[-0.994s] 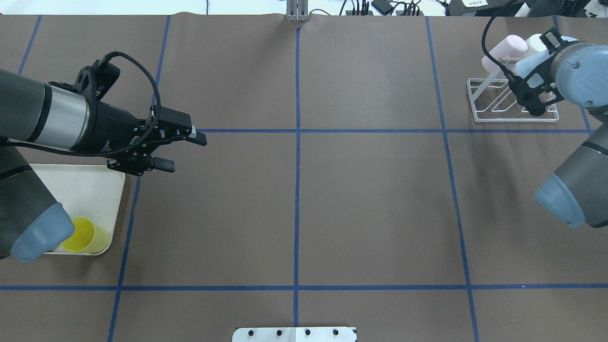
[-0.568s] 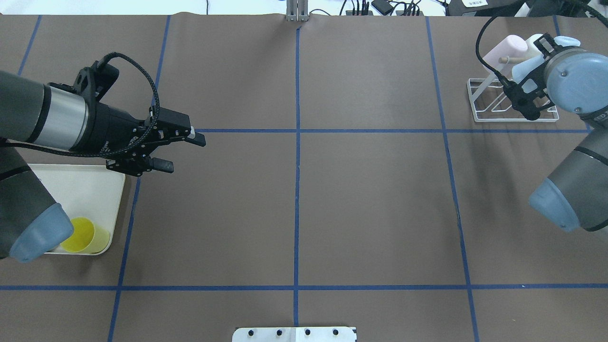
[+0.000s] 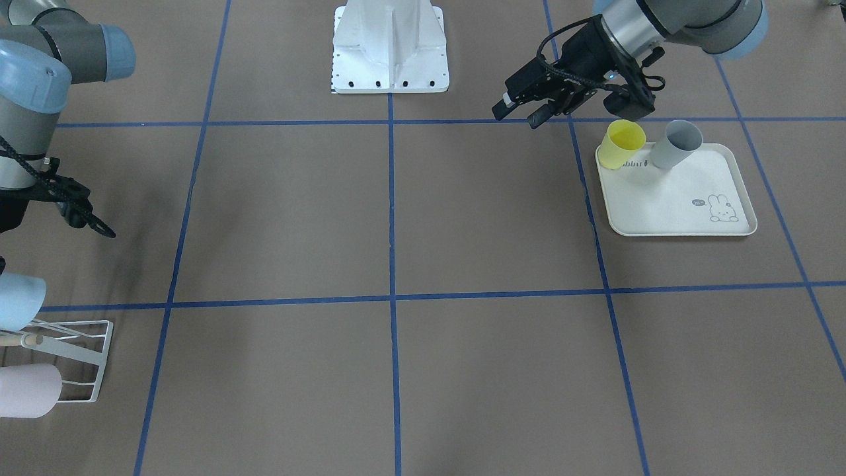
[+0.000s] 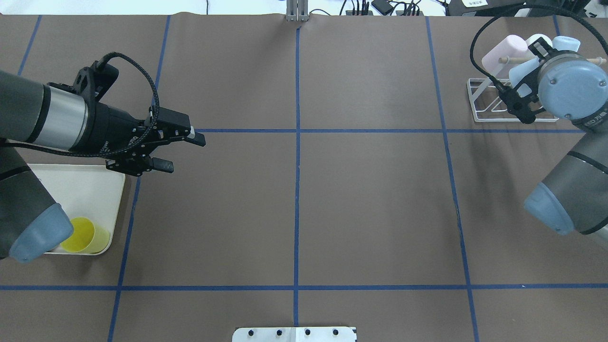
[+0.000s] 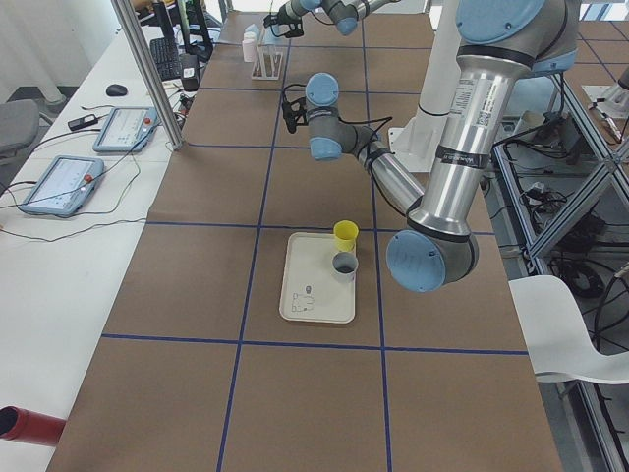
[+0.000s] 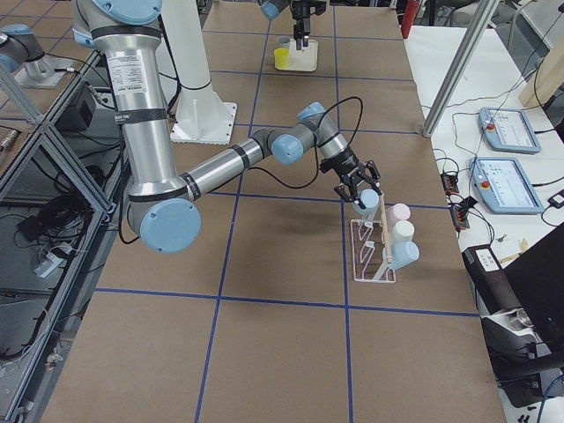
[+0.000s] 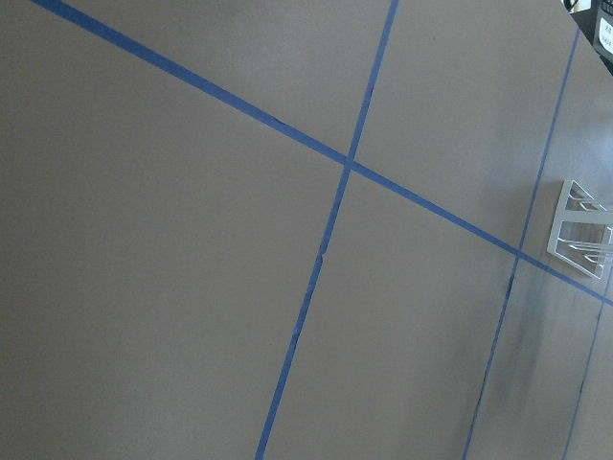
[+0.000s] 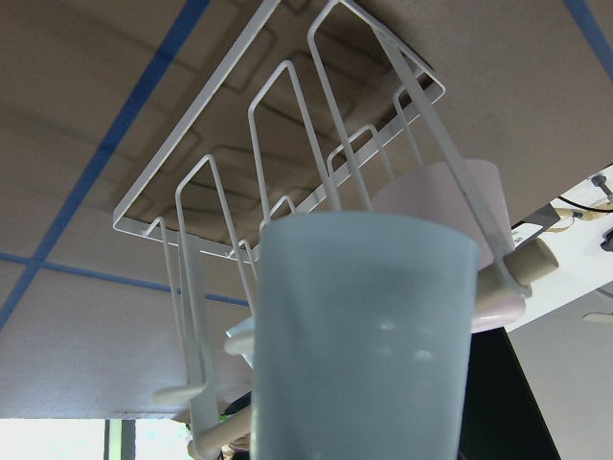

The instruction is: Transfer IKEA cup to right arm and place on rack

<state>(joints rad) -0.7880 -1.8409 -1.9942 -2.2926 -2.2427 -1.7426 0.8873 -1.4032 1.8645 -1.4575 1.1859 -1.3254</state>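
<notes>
Since a second earlier, my right arm's wrist had moved slightly down and leftward in the upper right of the overhead frame, carrying the light blue cup [image 8: 369, 326] along; my left arm had barely shifted. The brown table [image 4: 370, 199] stretched between both arms. Near the cream tray [image 3: 667, 211], at the left of the overhead frame, my left jaws [image 4: 186, 153] hung spread and empty. A yellow cup [image 3: 623, 143] and a grey cup [image 3: 674, 144] stood just beside each other on that tray. The white rack [image 4: 494, 107] sat at the upper right with a pink cup [image 4: 503, 50] hung on it. The light blue cup filled the centre of my right wrist view, directly before the rack's prongs; whether it sat on one I could not tell. My right jaws [image 6: 357, 192] were over that cup, and they held it. I judged the cup light, stiff and thin-walled, with a smooth tapered side that could slip, so a hold across the wall near mid-height seemed best.
</notes>
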